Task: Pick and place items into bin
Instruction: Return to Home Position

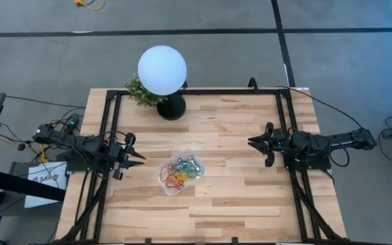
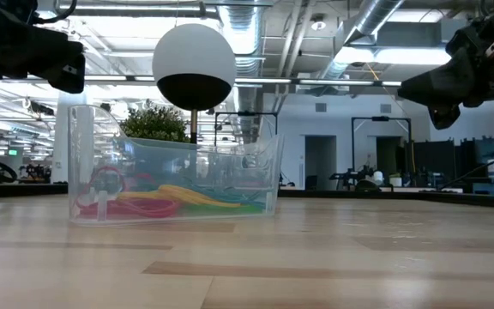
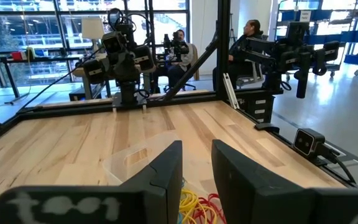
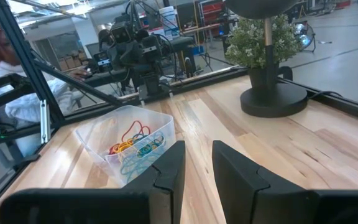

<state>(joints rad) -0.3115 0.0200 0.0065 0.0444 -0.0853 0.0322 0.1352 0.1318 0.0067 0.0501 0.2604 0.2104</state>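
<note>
The bands [image 1: 184, 170] lie in the bin [image 1: 165, 179] in the middle of the bench [image 1: 237, 197]. The left hand [image 1: 140, 156] and right hand [image 1: 252, 142], near the side edges, are a little open and empty. Go home slowly, high above the bin.

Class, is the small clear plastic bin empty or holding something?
Holding something: coloured rubber-band loops lie in the small clear plastic bin, well below its rim.

One bin [image 2: 88, 146], one globe lamp [image 1: 162, 70], one plant [image 1: 139, 92], many loops [image 1: 184, 169] (too tangled to count).
</note>
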